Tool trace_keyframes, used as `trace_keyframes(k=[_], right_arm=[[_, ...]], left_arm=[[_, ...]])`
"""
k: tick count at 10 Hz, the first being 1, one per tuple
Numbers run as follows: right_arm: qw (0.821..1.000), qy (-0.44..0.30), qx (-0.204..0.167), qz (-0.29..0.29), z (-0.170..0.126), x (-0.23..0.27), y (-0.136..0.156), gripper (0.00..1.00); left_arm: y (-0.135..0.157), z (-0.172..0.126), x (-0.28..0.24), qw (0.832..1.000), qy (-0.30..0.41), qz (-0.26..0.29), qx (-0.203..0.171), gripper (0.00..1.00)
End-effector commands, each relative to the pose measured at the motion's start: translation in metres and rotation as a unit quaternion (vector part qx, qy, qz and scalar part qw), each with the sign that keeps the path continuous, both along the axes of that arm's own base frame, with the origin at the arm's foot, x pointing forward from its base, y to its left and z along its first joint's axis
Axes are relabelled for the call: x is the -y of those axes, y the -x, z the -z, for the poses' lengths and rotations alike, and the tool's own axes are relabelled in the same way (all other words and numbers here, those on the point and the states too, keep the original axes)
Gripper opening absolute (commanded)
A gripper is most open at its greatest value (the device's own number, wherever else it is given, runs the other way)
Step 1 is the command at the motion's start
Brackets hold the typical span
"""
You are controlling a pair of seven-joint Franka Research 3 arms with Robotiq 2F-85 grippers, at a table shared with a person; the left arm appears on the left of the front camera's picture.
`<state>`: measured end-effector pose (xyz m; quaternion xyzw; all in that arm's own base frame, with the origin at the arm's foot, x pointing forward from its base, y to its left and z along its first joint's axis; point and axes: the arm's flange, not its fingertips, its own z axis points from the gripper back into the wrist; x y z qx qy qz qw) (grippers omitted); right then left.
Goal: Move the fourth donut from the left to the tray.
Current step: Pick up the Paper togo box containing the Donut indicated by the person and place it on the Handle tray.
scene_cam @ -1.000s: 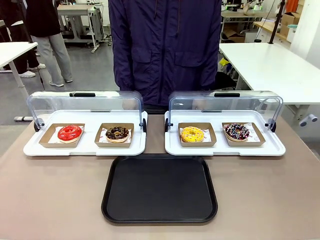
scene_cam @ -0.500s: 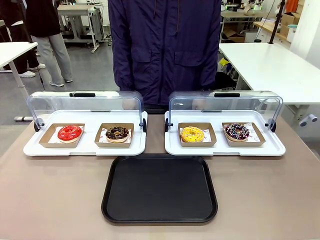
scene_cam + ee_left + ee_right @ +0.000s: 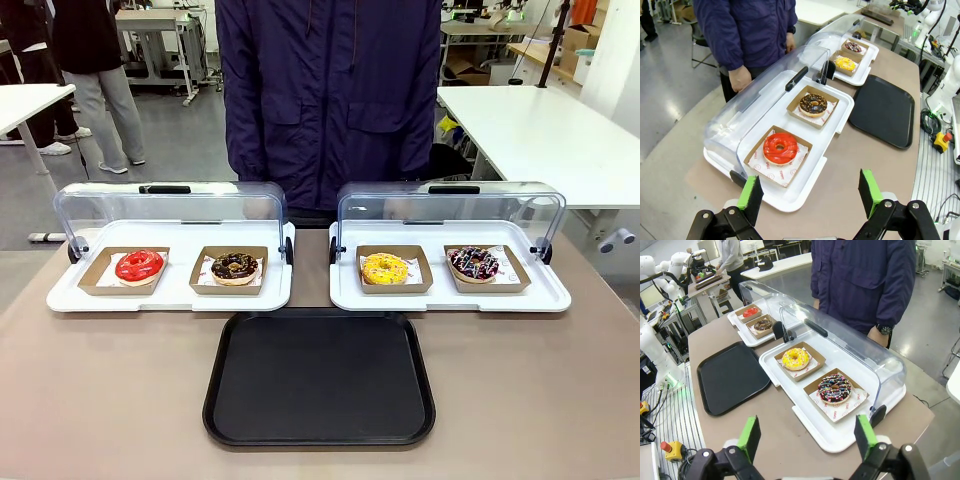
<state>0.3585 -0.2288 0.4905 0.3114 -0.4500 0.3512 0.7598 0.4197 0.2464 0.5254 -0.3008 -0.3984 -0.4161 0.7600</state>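
The donut (image 3: pixel 473 263) sits at the right end of the right white tray (image 3: pixel 450 300) and looks light, soft and smeary, so I'd grab its holder (image 3: pixel 515 283) wall; left pincer (image 3: pixel 810 192) and right pincer (image 3: pixel 807 436) both gape wide, empty.

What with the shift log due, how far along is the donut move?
Done: nothing beyond the clear lid standing open. In hand: nothing; left gripper and right gripper are open. Left: the sprinkled donut sits in its holder, not yet on the black tray.
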Motion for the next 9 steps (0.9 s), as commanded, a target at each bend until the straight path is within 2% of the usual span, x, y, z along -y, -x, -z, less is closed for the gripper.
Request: trace_keyframes(k=[1, 9], right_arm=[[1.000, -0.008, 0.014, 0.000, -0.0010, -0.0007, -0.0029, 1.00], [1.000, -0.008, 0.014, 0.000, -0.0010, -0.0007, -0.0029, 1.00]], left_arm=[[0.0006, -0.0006, -0.0004, 1.000, 0.001, 0.001, -0.001, 1.00], [0.0006, -0.0006, -0.0004, 1.000, 0.001, 0.001, -0.001, 1.00]])
